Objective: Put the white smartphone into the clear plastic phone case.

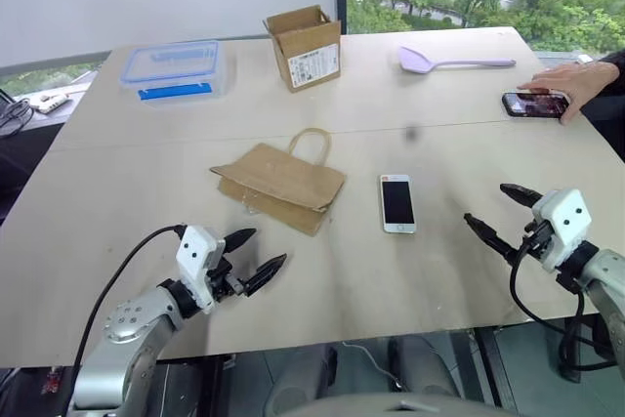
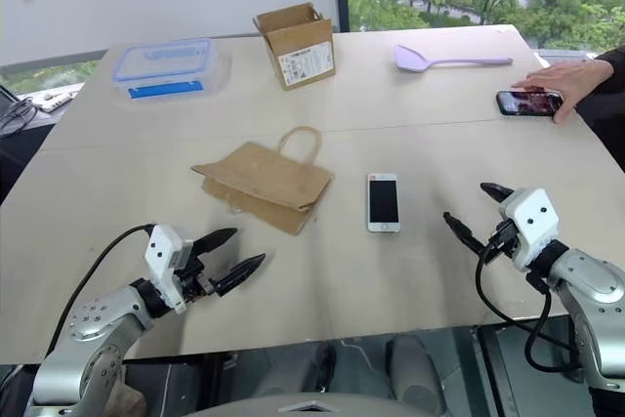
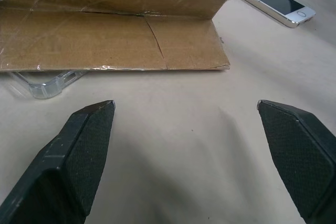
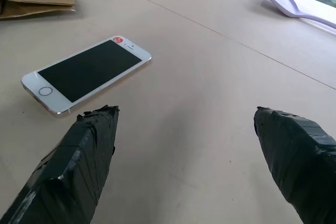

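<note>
Slim white smartphone (image 1: pixel 397 203) is lying face-up mid-worktop, long axis running away from robot; right gripper (image 1: pixel 500 209) is hovering nearer, fingers spread, empty; clear plastic phone case (image 3: pixel 47 83) is peeking from under brown paper bag (image 1: pixel 283 181), ahead of spread, empty left gripper (image 1: pixel 256 256).

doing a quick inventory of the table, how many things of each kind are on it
Phones: 2, the white smartphone and a dark phone under a person's hand
Phone cases: 1, the clear plastic phone case
Paper bags: 1
Cardboard boxes: 1
Food boxes: 1
Spatulas: 1
Total: 7
</note>
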Available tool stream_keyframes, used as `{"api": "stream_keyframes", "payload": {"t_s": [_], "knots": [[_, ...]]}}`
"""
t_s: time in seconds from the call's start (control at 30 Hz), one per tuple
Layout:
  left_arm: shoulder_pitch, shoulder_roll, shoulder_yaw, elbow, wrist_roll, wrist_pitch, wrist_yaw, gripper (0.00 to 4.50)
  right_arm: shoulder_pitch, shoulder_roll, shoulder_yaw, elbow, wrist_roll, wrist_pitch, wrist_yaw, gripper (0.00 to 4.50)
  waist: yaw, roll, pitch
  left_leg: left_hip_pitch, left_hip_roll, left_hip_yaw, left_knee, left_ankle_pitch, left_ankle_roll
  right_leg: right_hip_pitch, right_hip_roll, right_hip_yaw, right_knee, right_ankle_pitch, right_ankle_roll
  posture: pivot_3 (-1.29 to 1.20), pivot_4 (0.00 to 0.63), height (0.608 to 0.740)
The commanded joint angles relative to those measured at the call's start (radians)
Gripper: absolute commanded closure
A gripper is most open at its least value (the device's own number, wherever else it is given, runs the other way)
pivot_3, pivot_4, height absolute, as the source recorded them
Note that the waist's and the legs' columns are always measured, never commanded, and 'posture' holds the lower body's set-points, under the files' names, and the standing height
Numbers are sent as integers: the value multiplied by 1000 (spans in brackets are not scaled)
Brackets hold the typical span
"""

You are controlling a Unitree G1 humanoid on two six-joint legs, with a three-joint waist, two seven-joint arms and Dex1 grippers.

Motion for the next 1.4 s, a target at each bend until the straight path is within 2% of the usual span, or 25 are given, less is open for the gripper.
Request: {"api": "stream_keyframes", "payload": {"t_s": [0.03,0.13,0.3,0.47,0.6,0.7,0.77,0.8,0.97,1.23,1.33,1.4], "knots": [[-27,9,21,-50,-16,4,9,0,-16,-6,1,-45,17,-27,19,47,0,0,1,0,0,0,0,0,0,0,0,0,0,0,0,0,150,740],[-123,40,38,-52,14,-8,30,0,-32,-13,62,-135,57,-35,86,47,1,0,3,0,0,-1,0,0,0,0,0,-1,0,0,0,0,150,740],[-235,158,-7,24,152,-121,-35,0,-8,-51,93,-204,92,-50,174,47,-2,1,3,0,0,-2,-1,0,0,0,1,-3,-2,0,0,0,150,740],[-380,226,-102,189,315,-334,-100,0,3,-66,103,-235,107,-39,191,47,1,1,4,-2,0,-3,-4,0,-1,0,0,-4,-7,0,0,0,150,740],[-549,257,-212,422,474,-539,-128,0,32,-72,101,-278,117,-31,187,47,2,0,4,-2,0,-4,-9,2,-3,0,0,-4,-10,0,0,0,150,740],[-665,247,-266,551,514,-614,-153,782,55,-77,96,-315,123,-21,177,0,4,0,4,-3,-1,-4,-11,2,-4,-2,0,-5,-11,1,0,0,150,740],[-706,244,-279,605,515,-647,-167,1545,65,-74,89,-332,126,-14,161,0,1,0,4,-5,-1,-5,-11,2,-4,-3,0,-5,-11,1,0,0,150,740],[-719,247,-275,627,510,-646,-171,2162,71,-73,87,-340,128,-10,155,0,-3,0,4,-5,-1,-4,-11,3,-5,-4,0,-5,-12,1,0,0,150,740],[-727,296,-210,736,499,-635,-137,4463,93,-67,96,-363,119,-8,128,0,-9,0,4,-7,-1,-4,-13,2,-4,-7,0,-4,-12,1,0,0,150,740],[-721,447,-100,941,521,-614,-29,4463,23,-59,169,-331,112,-8,128,0,-6,-1,5,-7,-1,-5,-12,2,-4,-6,0,-5,-12,1,0,0,150,740],[-717,470,-92,979,537,-556,6,4463,-19,-58,186,-306,110,-6,133,0,-2,-2,5,-7,-1,-5,-12,2,-4,-6,0,-6,-12,1,0,0,150,740],[-695,467,-69,953,488,-491,-31,4463,-32,-60,190,-298,113,-5,136,0,-3,-2,5,-7,-1,-6,-12,2,-4,-6,0,-7,-12,1,0,0,150,740]]}}
